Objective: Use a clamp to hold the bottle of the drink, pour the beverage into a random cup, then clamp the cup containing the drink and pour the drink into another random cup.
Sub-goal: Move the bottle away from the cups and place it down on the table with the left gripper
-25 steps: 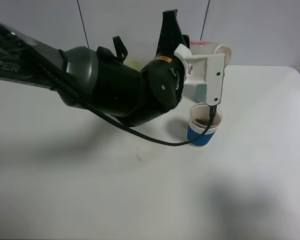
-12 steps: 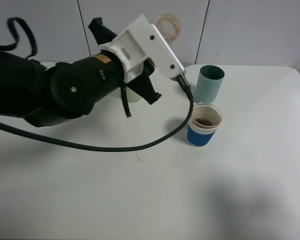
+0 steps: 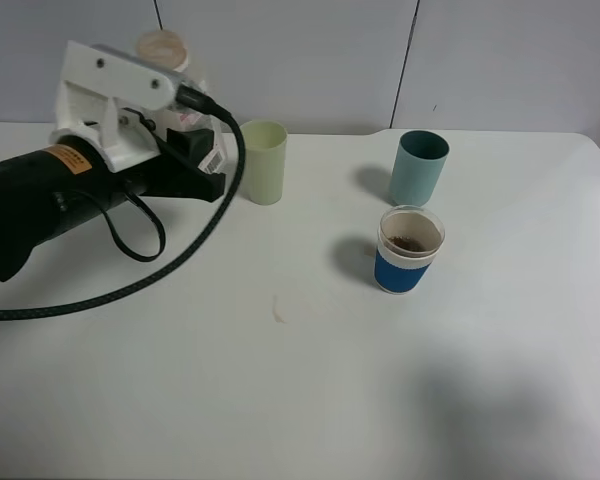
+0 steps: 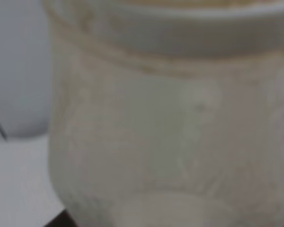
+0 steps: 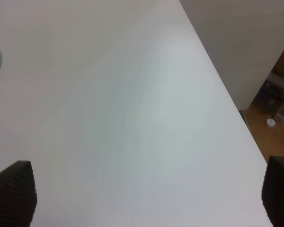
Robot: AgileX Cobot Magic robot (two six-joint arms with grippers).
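Observation:
My left gripper (image 3: 187, 150) is shut on the bottle of the drink (image 3: 165, 47), which it holds upright above the table's far left. In the left wrist view the translucent bottle (image 4: 170, 123) fills the picture, blurred. The blue-banded cup (image 3: 409, 251) stands right of centre with brown beverage (image 3: 411, 243) in its bottom. Just behind it stands the teal tumbler (image 3: 418, 168). My right gripper (image 5: 144, 191) is open, with both dark fingertips (image 5: 12, 191) spread wide above bare table. It is out of the exterior high view.
A pale green tumbler (image 3: 264, 162) stands at the back, just right of my left gripper. A small stain (image 3: 278, 312) marks the white table (image 3: 280, 400). In the right wrist view the table's edge (image 5: 227, 99) runs close by, with floor beyond it.
My left arm has swung away from above the blue-banded cup to the far left. The bottle has turned from tipped to upright. The right gripper has not moved.

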